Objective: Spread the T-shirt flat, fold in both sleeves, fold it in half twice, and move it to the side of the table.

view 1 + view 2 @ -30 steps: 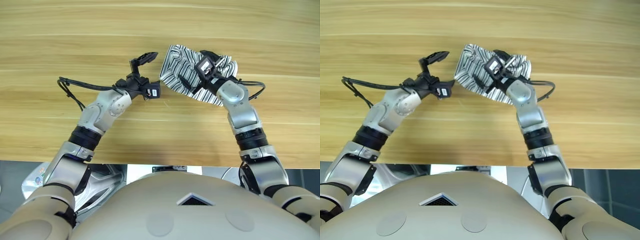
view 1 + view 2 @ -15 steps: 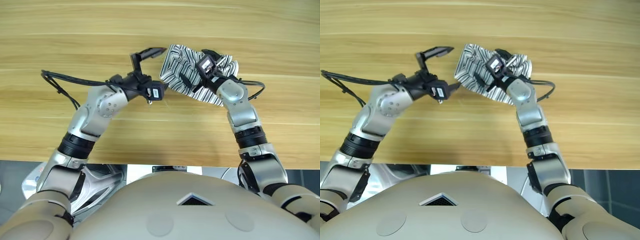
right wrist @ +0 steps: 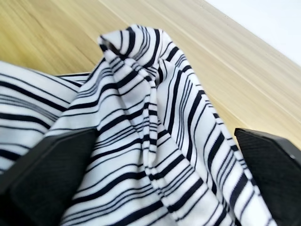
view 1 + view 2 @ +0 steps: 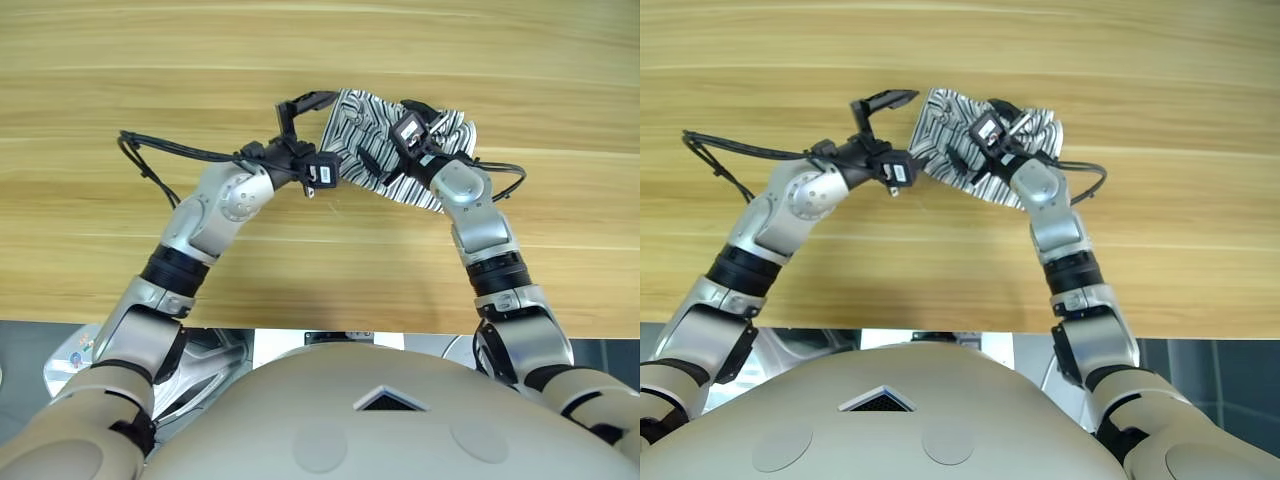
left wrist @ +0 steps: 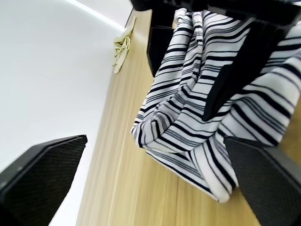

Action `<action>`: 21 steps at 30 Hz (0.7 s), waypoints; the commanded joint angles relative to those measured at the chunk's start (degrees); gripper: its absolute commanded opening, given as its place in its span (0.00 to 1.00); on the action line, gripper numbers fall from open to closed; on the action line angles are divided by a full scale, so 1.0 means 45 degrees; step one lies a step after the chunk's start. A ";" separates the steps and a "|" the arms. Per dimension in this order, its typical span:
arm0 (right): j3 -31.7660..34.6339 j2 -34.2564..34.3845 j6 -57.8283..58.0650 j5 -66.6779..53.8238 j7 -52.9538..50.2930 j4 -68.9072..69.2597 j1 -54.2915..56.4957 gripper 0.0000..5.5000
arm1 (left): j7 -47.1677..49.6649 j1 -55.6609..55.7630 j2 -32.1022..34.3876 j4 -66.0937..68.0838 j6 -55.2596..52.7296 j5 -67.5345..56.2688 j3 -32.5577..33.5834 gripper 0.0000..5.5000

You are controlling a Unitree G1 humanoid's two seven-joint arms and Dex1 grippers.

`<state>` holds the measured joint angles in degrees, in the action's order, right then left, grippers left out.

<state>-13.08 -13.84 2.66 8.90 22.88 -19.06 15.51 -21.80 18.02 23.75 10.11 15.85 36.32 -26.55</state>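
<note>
The black-and-white striped T-shirt (image 4: pixel 440 135) lies bunched in a heap on the wooden table (image 4: pixel 300 40), right of centre. My right gripper (image 4: pixel 395 135) rests on top of the heap, open, and a raised ridge of cloth (image 3: pixel 150 117) runs between its fingers (image 3: pixel 47 174). My left gripper (image 4: pixel 318 135) is at the heap's left edge, open wide. One of its fingers (image 4: pixel 305 100) hangs above the wood. In the left wrist view the shirt's hem (image 5: pixel 188 160) lies just ahead, between the two spread fingers (image 5: pixel 42 179).
Bare wood stretches to the left, right and far side of the heap. A small pale object (image 5: pixel 122 44) lies near the table's far edge. The left arm's black cable (image 4: pixel 150 160) loops out over the table on the left.
My left arm has swung right, bringing its open gripper from clear of the shirt up to the shirt's left edge. The right gripper and the heap have stayed put.
</note>
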 commanded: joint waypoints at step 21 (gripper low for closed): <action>-0.0033 0.0394 0.0051 -0.0541 0.0292 0.1014 0.0289 0.98 | 0.3180 0.1439 -0.0636 0.4261 0.0787 0.1576 -0.1117 0.98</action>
<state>-13.44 -12.26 2.49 6.35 24.33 -13.74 15.72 -6.85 24.69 20.71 27.36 19.82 42.53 -30.56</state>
